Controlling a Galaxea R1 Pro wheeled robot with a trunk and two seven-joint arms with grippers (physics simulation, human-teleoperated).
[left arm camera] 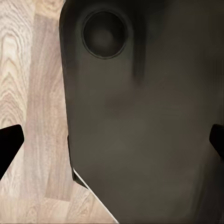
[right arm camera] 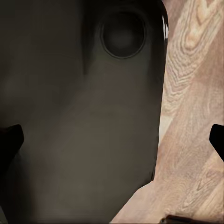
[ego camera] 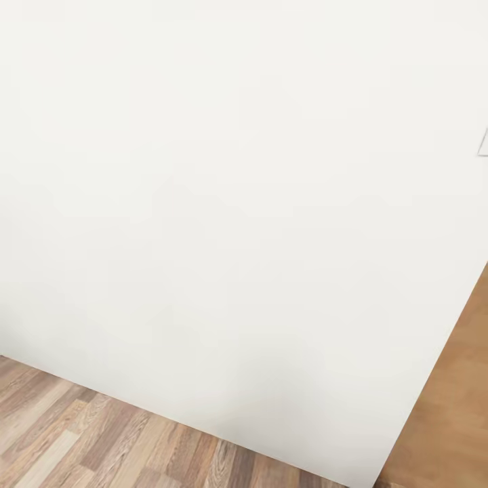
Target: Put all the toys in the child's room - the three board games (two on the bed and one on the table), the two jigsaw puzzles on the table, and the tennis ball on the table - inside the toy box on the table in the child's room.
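Wood-plank floor (ego camera: 102,440) is seen nearest in the head view, running up to a plain white wall (ego camera: 224,203), with a brown door (ego camera: 454,407) at the right edge. In each wrist view, a dark grey robot body panel (left arm camera: 140,130) with a round recess is seen over pale floor planks. The left tool (left arm camera: 112,140) is judged open: its two dark fingertips (left arm camera: 9,144) sit at opposite edges with nothing between them. The right tool (right arm camera: 112,140) is likewise spread and empty. None of the toys, the toy box, the bed or the table is in sight, so their look and place cannot be told. The step in hand is judged to be travel; the base is best turned away from the wall until the furniture is seen, with both arms kept tucked.
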